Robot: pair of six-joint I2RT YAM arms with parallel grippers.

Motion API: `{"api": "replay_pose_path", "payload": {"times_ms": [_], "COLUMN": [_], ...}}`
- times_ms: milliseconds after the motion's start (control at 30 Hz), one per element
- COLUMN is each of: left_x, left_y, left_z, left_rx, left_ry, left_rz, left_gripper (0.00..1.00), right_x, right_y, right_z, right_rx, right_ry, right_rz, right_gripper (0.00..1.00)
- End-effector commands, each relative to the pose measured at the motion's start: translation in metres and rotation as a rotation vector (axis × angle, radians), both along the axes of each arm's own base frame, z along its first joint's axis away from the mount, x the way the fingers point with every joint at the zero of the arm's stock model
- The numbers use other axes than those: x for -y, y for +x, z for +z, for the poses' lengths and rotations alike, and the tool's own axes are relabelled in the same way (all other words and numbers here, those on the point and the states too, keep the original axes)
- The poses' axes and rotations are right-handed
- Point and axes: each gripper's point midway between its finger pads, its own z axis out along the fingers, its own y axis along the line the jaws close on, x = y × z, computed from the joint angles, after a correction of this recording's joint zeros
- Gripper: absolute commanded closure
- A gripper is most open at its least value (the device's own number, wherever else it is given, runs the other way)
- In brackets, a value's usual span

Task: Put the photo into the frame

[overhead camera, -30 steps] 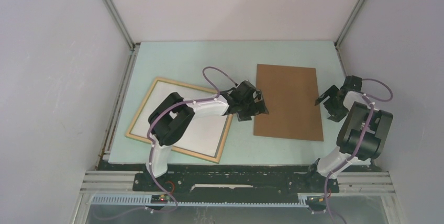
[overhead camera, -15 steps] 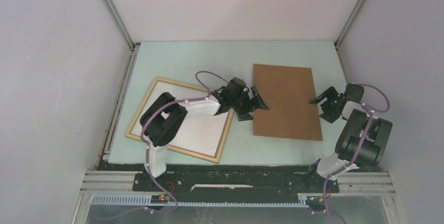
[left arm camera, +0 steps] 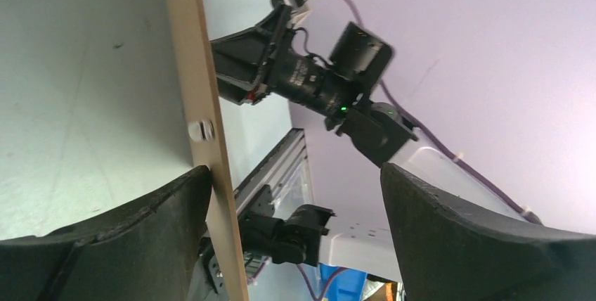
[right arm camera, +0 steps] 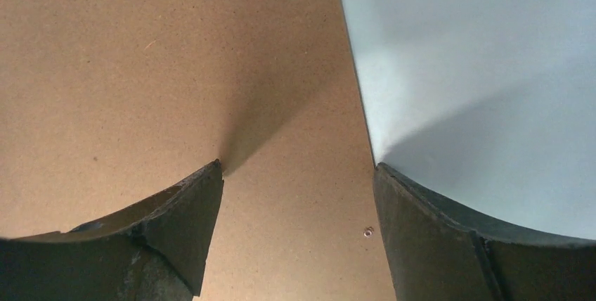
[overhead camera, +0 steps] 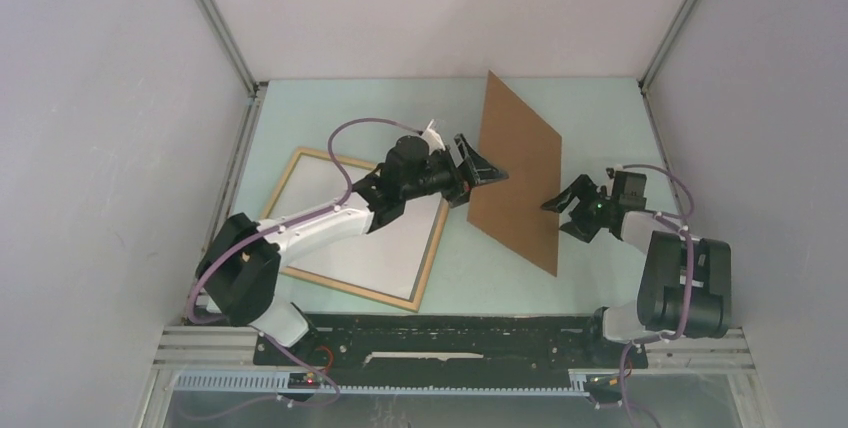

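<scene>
The left arm reaches from its base low across the frame (overhead camera: 432, 262), forearm stretched out to the right, wrist turned so that the left gripper (overhead camera: 485, 173) points sideways at the brown board (overhead camera: 515, 168). The right arm is folded: its upper part stands close over its base, and the forearm bends inward so that the right gripper (overhead camera: 562, 213) points to the left at the same board.

The board is tipped up steeply from the table (overhead camera: 340, 118) and stands between the two grippers. Which of its edges is on the table, I cannot tell.

The left gripper is wide open. In the left wrist view the thin edge of the board runs just beside one finger (left arm camera: 140, 223), and the other finger is well apart from it. The right gripper is wide open too. One finger (right arm camera: 176, 209) touches the flat brown face with its tip, and the other is near the edge of the board. Neither gripper clamps anything.

The frame lies flat on the left part of the table, pale wood side up, under the left forearm. A white sheet (overhead camera: 390, 248) fills it.
</scene>
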Motion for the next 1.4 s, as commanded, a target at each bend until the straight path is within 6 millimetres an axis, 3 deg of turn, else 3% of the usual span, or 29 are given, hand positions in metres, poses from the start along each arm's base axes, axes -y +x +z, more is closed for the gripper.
{"api": "replay_pose_path", "payload": {"times_ms": [0,133,300,400,500,700,867,933,967,1033,1100,1233,1367], "left_x": [-0.008,-0.025,-0.059,-0.069,-0.072,-0.074,-0.085,-0.092,-0.096,-0.102,-0.106,-0.108,-0.108], "left_y": [-0.002,0.003,0.005,0.003,0.002,0.004,0.007,0.007,0.008,0.009,0.009,0.008,0.007], "left_z": [-0.040,-0.054,-0.073,-0.082,-0.088,-0.074,-0.054,-0.045,-0.043,-0.037,-0.033,-0.025,-0.019], "left_rx": [-0.033,0.034,0.087,0.077,0.060,0.066,0.090,0.085,0.079,0.071,0.059,0.050,0.056], "left_ry": [0.078,0.219,0.401,0.406,0.394,0.312,0.274,0.250,0.243,0.228,0.210,0.182,0.169], "left_rz": [0.003,0.047,0.102,0.100,0.083,0.079,0.108,0.117,0.126,0.138,0.142,0.137,0.141], "left_gripper": [0.22,0.30,0.38,0.51,0.70,0.93,0.96,0.97,0.97,0.97,0.97,0.97,0.98], "right_x": [-0.030,-0.042,-0.036,-0.030,-0.021,-0.008,0.003,-0.025,-0.050,-0.095,-0.133,-0.190,-0.205], "right_y": [-0.017,-0.017,-0.015,-0.013,-0.009,-0.015,-0.017,-0.021,-0.026,-0.043,-0.063,-0.097,-0.091], "right_z": [-0.010,-0.010,-0.001,0.012,0.029,0.052,0.083,0.112,0.127,0.154,0.168,0.166,0.162], "right_rx": [-0.068,-0.065,-0.008,0.042,0.078,0.091,0.159,0.293,0.381,0.560,0.688,0.829,0.869], "right_ry": [0.054,0.067,-0.016,-0.145,-0.279,-0.419,-0.571,-0.606,-0.601,-0.618,-0.644,-0.776,-1.070], "right_rz": [0.051,0.087,0.111,0.145,0.145,0.147,0.153,0.260,0.343,0.479,0.595,0.785,0.746], "right_gripper": [0.14,0.15,0.15,0.14,0.12,0.10,0.09,0.09,0.09,0.05,0.02,0.01,0.02]}}
